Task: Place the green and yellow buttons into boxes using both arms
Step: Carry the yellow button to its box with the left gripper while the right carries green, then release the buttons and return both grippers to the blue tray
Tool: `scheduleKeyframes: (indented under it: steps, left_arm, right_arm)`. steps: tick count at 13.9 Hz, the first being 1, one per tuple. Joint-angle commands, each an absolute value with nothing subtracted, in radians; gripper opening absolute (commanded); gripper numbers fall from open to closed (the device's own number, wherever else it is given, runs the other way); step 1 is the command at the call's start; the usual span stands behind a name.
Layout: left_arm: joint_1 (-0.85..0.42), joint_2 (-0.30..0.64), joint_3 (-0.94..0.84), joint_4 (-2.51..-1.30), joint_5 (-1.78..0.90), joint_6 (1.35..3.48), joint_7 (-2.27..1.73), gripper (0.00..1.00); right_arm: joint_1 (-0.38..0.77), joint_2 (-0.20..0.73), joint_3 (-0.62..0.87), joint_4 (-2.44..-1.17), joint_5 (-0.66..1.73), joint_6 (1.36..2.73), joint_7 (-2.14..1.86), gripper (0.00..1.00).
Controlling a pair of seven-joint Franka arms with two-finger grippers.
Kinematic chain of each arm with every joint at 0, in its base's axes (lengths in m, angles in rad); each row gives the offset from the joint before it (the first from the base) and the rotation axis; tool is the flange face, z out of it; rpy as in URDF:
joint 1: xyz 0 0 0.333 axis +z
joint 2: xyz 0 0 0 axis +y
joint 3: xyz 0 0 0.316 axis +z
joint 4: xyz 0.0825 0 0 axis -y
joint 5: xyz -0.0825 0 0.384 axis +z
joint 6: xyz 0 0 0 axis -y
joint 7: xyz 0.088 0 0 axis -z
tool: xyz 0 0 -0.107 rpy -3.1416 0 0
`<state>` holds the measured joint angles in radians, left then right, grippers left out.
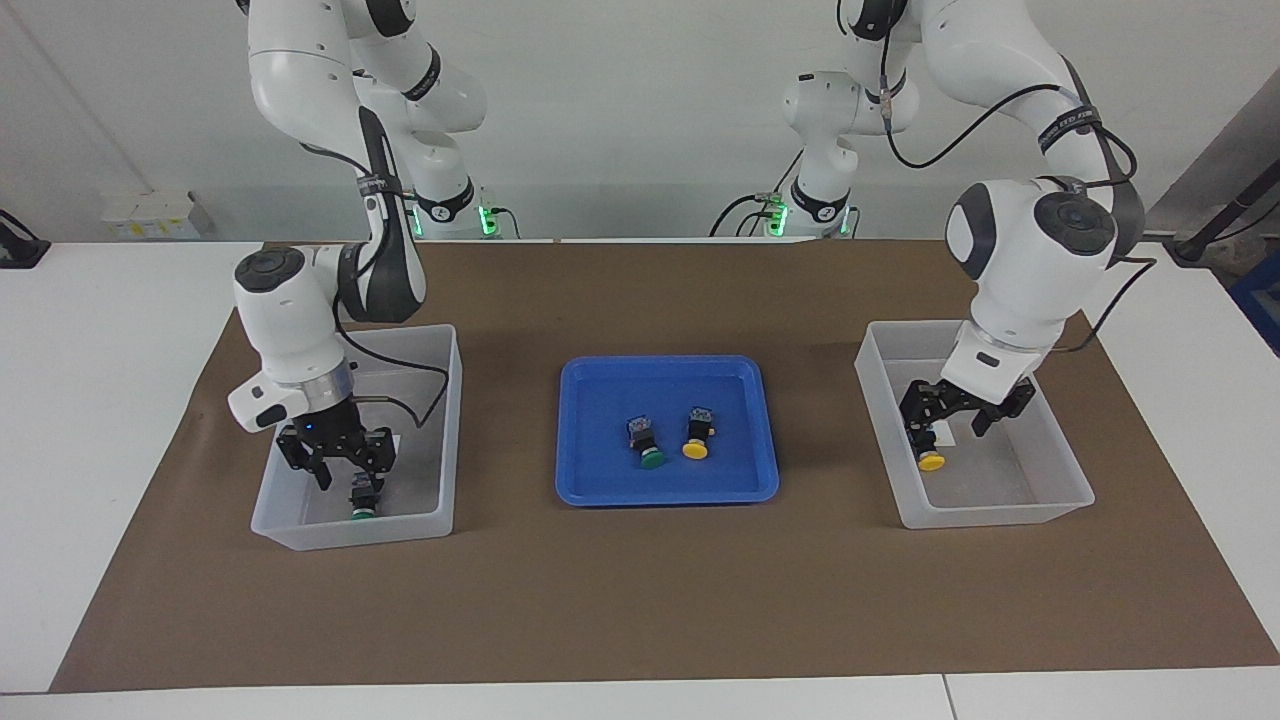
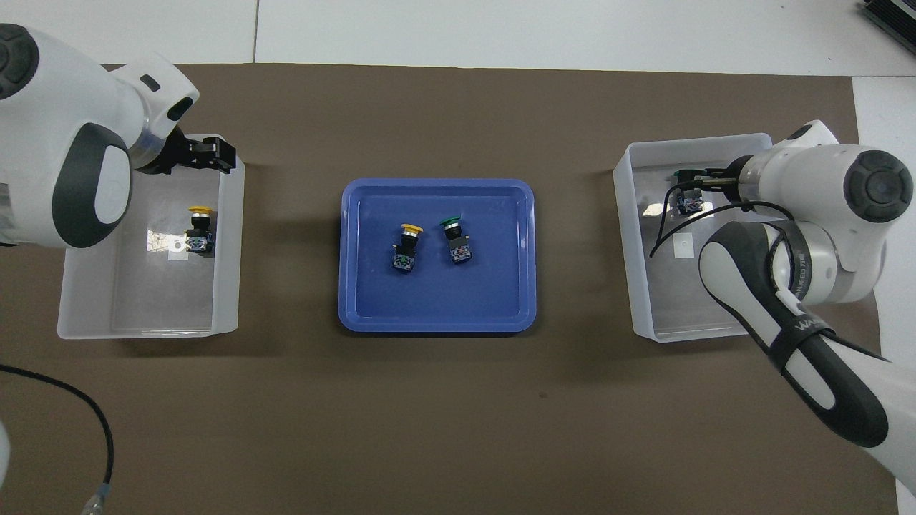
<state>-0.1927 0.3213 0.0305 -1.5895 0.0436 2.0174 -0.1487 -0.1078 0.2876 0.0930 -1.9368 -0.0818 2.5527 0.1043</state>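
Buttons sit released, one per box: our left gripper [image 1: 955, 413] hangs spread above the yellow one [image 1: 931, 460], our right gripper [image 1: 338, 455] seemingly spread over the green one [image 1: 362, 511]. Next, both reach to the blue tray [image 1: 590, 480] for the remaining pair.

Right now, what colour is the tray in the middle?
Blue tray, clearest in the overhead view.

A shallow blue plastic tray [image 1: 667, 372] [image 2: 436, 188] with rounded corners sits at the centre of both frames on a large brown paper mat [image 1: 640, 600] [image 2: 458, 400]. The mat covers most of a white table [image 1: 90, 330] [image 2: 501, 28], which shows along the frame edges.
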Motion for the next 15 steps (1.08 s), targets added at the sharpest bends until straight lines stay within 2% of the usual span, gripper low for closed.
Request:
scheduleKeyframes:
  steps: [1,2,3,8,10,15]
  left_arm:
    - [-0.276,0.344,0.043,-1.56,0.044,1.999,-0.247,0.87]
    - [-0.308,0.342,0.043,-1.574,0.044,2.006,-0.28,0.87]
    - [-0.345,0.336,0.043,-1.598,0.044,2.023,-0.335,0.86]
    - [-0.46,0.311,0.041,-1.71,0.044,2.173,-0.454,0.83]
    - [-0.485,0.321,0.041,-1.742,0.044,2.224,-0.454,0.8]
    - [-0.548,0.347,0.041,-1.857,0.044,2.403,-0.454,0.79]
  right_arm:
    - [-0.103,0.174,0.101,-1.944,-0.08,2.438,0.094,0.8]
    - [-0.104,0.152,0.118,-1.941,-0.078,2.413,0.094,0.87]
    - [-0.104,0.135,0.136,-1.937,-0.078,2.405,0.094,1.0]
    - [-0.097,0.092,0.212,-1.925,-0.04,2.329,0.109,1.0]
    - [-0.037,0.101,0.225,-1.924,-0.038,2.338,0.171,1.0]
    - [0.124,0.149,0.224,-1.927,-0.04,2.397,0.212,1.0]
